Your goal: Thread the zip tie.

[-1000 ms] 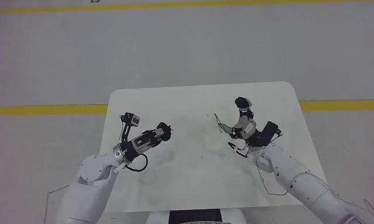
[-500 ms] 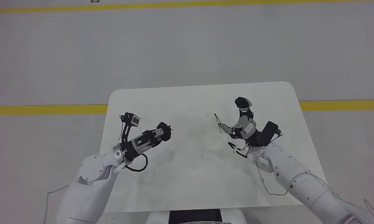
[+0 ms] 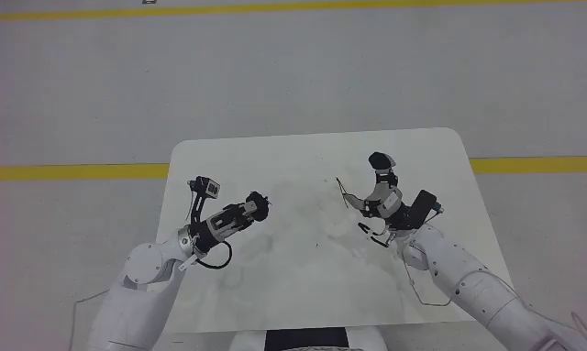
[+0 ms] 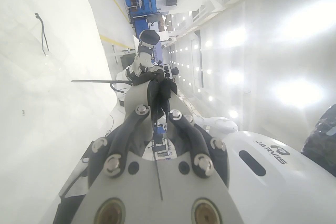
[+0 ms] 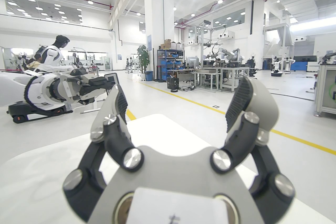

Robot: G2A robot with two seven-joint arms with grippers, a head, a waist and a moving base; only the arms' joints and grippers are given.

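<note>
My left gripper [image 4: 157,89] is shut on a thin black zip tie [image 4: 157,114]. The strap runs between the fingers back toward the wrist, and a pointed black end [image 4: 92,81] sticks out sideways over the table. In the top view the left gripper [image 3: 262,205] hovers over the table's left half. A second black zip tie [image 3: 341,193] lies flat on the table, seen farther off as the zip tie [image 4: 43,36] from the left wrist. My right gripper [image 3: 360,215] sits just beside it, and that gripper [image 5: 181,96] is open with nothing between its pads.
The white table [image 3: 275,159] has rounded corners, and bare floor with yellow lines surrounds it. A tiny dark speck [image 3: 317,245] lies near the table's middle, between the two arms.
</note>
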